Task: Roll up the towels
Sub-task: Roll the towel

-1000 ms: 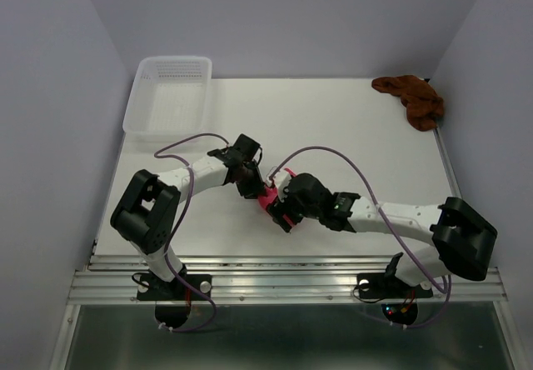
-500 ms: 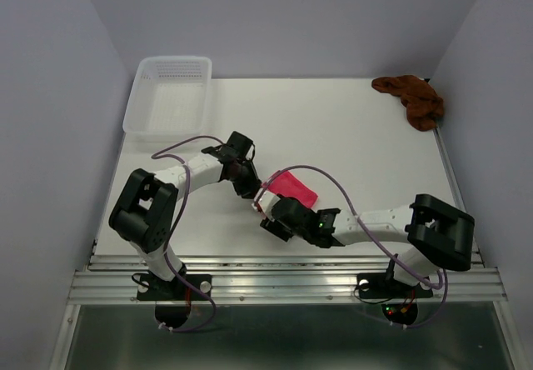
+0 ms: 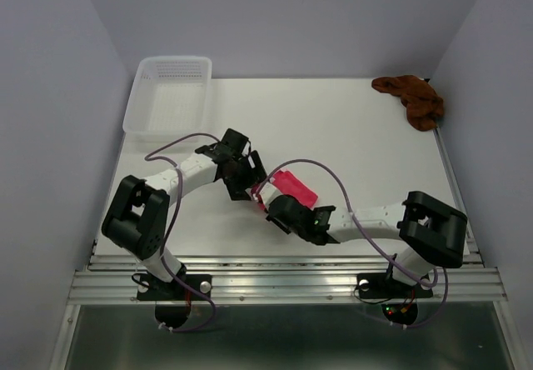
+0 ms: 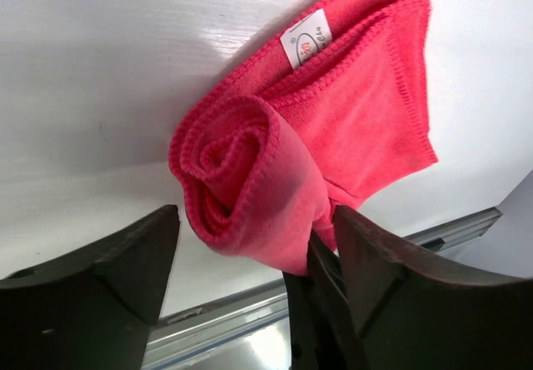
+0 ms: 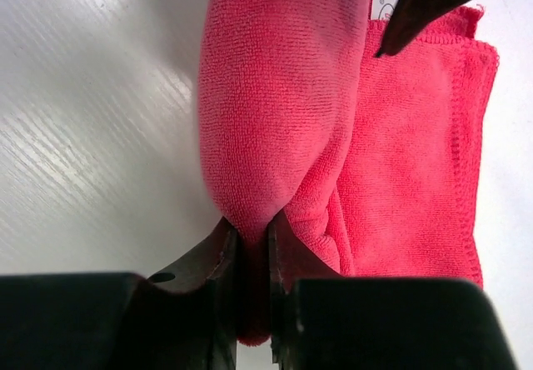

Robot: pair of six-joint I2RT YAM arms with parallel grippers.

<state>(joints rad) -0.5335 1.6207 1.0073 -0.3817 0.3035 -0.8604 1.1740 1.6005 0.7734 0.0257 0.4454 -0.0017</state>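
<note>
The pink-red towel (image 3: 293, 188) lies near the table's front middle, part rolled: a thick roll (image 4: 241, 178) with a flat tail (image 4: 375, 120) carrying a white label. My left gripper (image 3: 248, 188) is open, its fingers (image 4: 125, 262) standing either side of the roll's end (image 4: 254, 216) without squeezing it. From the opposite side, my right gripper (image 3: 268, 202) is shut on the roll's near end (image 5: 254, 232), pinching a fold of cloth between its fingers (image 5: 221, 262). The rust brown towel (image 3: 414, 99) sits crumpled at the far right corner, away from both grippers.
A white perforated basket (image 3: 169, 95) stands at the far left corner. The table's front metal rail (image 3: 283, 280) runs by the bases of the two arms. Grey walls close in the left, right and back sides.
My left gripper has opened and let go of the roll. The right gripper has shut on the roll's end, its arm having come down and turned a little. The towel's tail now lies flat.
</note>
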